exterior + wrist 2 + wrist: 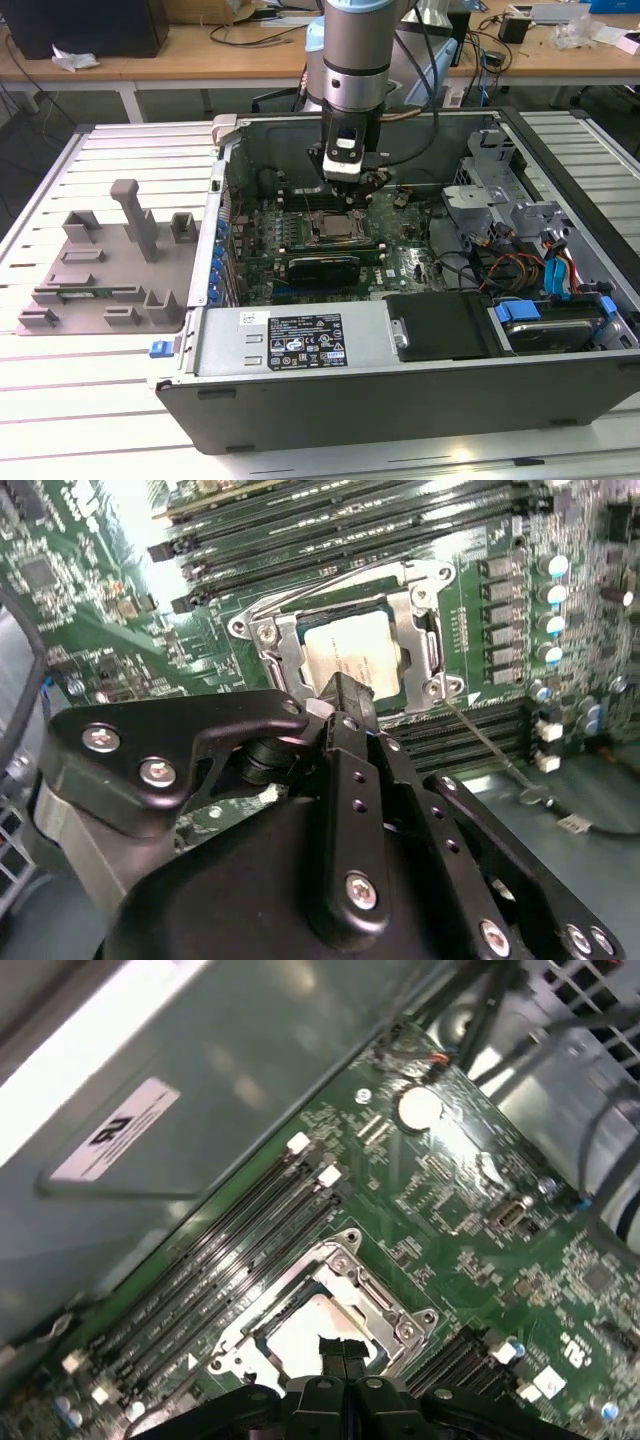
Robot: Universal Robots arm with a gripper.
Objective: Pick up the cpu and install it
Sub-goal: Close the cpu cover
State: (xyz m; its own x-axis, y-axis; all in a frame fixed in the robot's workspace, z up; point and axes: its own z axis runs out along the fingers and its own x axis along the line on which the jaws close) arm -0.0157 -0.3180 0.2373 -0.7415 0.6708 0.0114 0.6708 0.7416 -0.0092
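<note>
The cpu is a silvery square lying flat inside the metal socket frame on the green motherboard. In the exterior view the cpu sits near the middle of the open computer case. My gripper hangs straight over it. In both wrist views the black fingertips are pressed together with nothing between them. There my gripper sits at the near edge of the cpu, and I cannot tell whether it touches.
Rows of memory slots flank the socket. A grey plastic tray with upright posts lies on the slatted table at the exterior view's left. A drive cage and cables fill the case's right side, and a black box sits in front.
</note>
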